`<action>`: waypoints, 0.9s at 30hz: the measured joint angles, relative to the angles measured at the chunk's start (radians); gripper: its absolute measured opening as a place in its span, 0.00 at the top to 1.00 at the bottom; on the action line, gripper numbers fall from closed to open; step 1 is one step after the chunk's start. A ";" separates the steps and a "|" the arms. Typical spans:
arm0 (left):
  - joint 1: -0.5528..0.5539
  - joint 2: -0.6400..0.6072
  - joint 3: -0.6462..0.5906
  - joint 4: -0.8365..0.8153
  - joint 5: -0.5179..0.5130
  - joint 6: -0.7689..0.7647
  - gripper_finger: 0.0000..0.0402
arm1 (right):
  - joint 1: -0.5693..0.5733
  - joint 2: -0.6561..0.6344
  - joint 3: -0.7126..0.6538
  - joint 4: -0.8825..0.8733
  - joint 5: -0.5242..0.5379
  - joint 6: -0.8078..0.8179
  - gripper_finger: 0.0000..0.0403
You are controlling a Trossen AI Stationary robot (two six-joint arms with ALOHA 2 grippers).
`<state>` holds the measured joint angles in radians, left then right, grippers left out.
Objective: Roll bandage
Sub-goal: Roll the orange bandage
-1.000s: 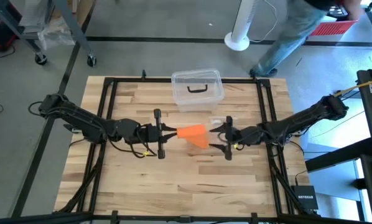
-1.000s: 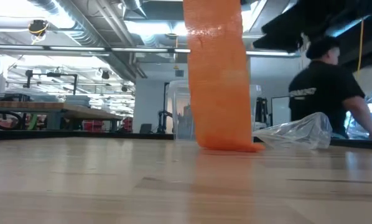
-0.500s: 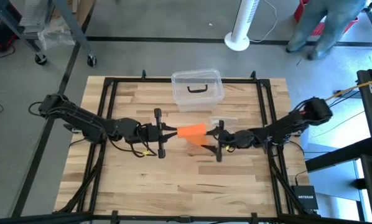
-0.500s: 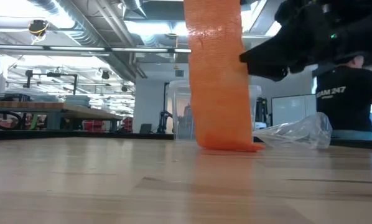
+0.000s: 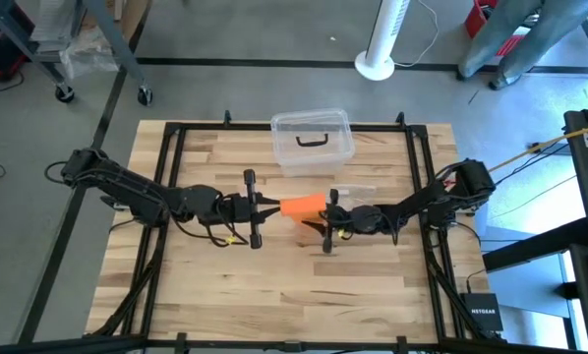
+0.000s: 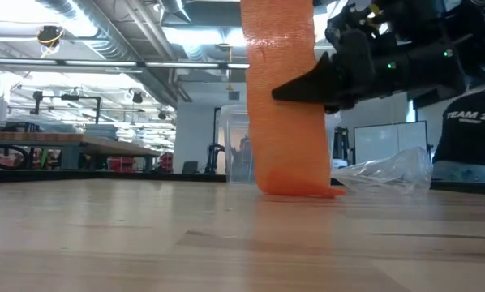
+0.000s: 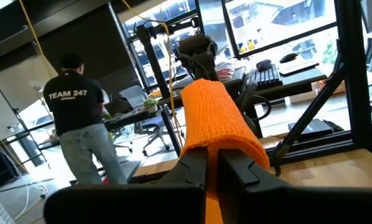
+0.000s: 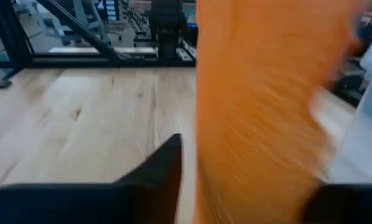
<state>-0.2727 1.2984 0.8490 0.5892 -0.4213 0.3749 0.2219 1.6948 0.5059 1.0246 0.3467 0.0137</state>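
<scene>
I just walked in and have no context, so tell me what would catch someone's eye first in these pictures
The bright orange bandage stands out at once: the left gripper holds one end up at mid-table, and the strip hangs down to the wood. The right gripper sits right against the hanging strip, fingers open, one on each side of it. Behind them, a clear plastic box with a black handle rests at the table's far edge.

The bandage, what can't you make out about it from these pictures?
- Top end: in the low view the bandage runs off the upper edge, so the grip there is unseen.
- Far side: in the right wrist view the bandage is blurred and fills the space ahead of the right hand.
- Lower part: in the high view the right hand covers it.
- Length: in the left wrist view the left hand, shut on the bandage, hides what is below it.
</scene>
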 joint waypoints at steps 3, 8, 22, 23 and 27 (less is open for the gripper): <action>0.004 0.000 0.000 0.019 0.000 0.019 0.99 | 0.022 -0.006 -0.005 -0.013 0.002 -0.019 0.93; 0.039 -0.009 0.000 0.061 -0.053 0.079 0.99 | 0.105 -0.044 0.006 -0.012 0.014 -0.022 0.97; 0.159 -0.010 -0.021 -0.030 -0.105 0.161 1.00 | 0.348 -0.258 0.264 -0.453 0.120 -0.230 0.99; 0.159 -0.009 -0.030 -0.034 -0.104 0.155 1.00 | 0.355 -0.261 0.297 -0.496 0.137 -0.260 0.99; 0.157 -0.002 -0.071 -0.032 -0.093 0.120 1.00 | 0.361 -0.262 0.428 -0.647 0.166 -0.392 0.99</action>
<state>-0.1160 1.2962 0.7784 0.5569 -0.5147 0.4951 0.5831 1.4330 0.9335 0.3775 0.5129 -0.3778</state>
